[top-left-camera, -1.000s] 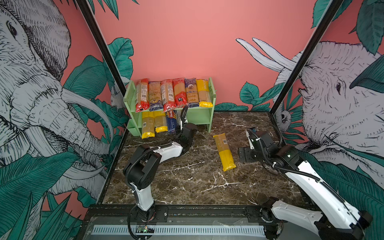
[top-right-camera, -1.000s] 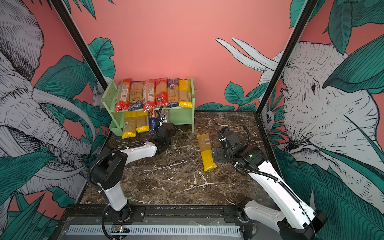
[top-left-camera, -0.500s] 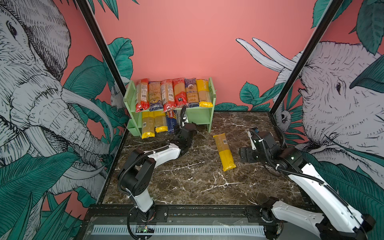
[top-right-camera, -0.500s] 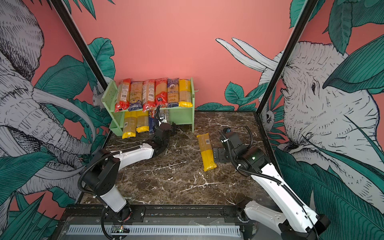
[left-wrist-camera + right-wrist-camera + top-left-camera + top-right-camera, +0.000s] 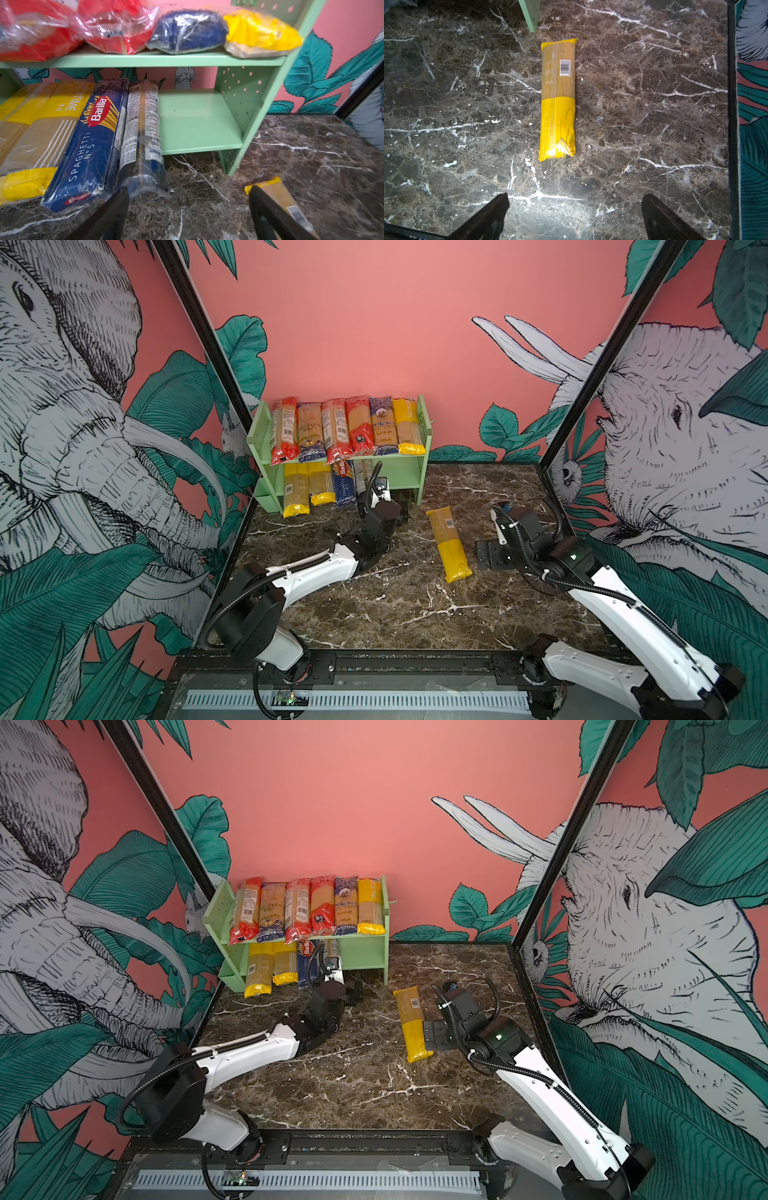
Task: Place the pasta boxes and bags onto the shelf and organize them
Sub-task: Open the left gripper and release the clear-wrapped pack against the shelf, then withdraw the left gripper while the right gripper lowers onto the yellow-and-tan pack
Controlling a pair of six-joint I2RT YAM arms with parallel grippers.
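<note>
Presumably for the bare 3 o'clock end of the shelf's (image 5: pixel 409 472) lower board (image 5: pixel 197 120), the one yellow pack (image 5: pixel 449 545) off the shelf is left flat on the table (image 5: pixel 374 614), at 9 o'clock of the right gripper (image 5: pixel 486 556), whose jaws, like the left gripper's (image 5: pixel 188 190), are held apart and empty.

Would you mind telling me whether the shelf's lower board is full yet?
Not full. Four packs lie at its left; the right part of the lower board is bare.

Dark brown, white-veined marble table (image 5: pixel 415 605) — plain pink wall (image 5: pixel 374 323) at 12 o'clock, elephant mural (image 5: pixel 62 427) at 9, another elephant (image 5: pixel 685 427) at 3.
</note>
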